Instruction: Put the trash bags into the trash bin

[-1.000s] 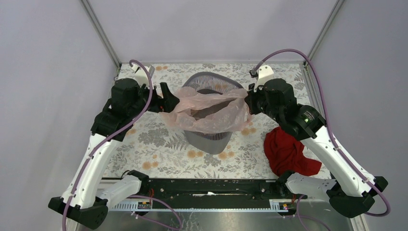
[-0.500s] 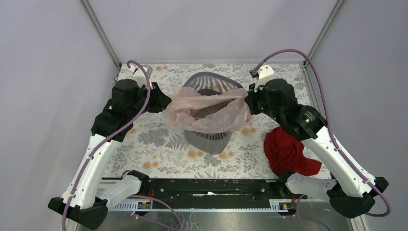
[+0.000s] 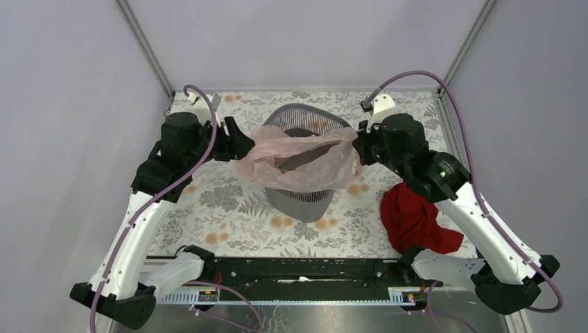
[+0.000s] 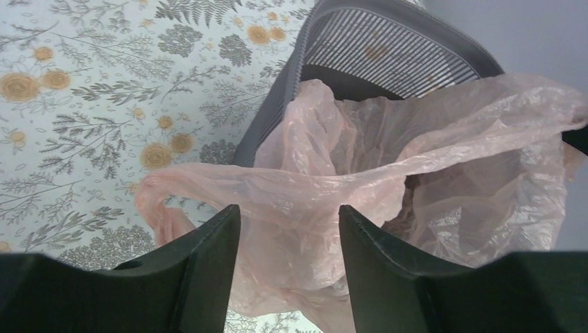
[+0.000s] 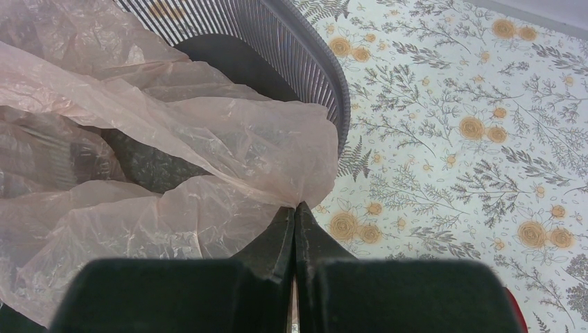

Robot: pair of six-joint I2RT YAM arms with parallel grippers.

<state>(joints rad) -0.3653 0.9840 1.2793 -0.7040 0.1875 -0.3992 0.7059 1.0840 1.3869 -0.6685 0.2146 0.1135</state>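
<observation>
Pink bag (image 5: pixel 208 132), pinched by right fingers (image 5: pixel 280 240)

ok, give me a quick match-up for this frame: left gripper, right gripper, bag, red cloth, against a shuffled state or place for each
1 left gripper
2 right gripper
3 bag
4 red cloth

a on the table, right of the bin
b open
c spread over the bin's mouth
d shut on the bag's edge

Pairs: 1-b, 2-d, 3-c, 4-a
</observation>
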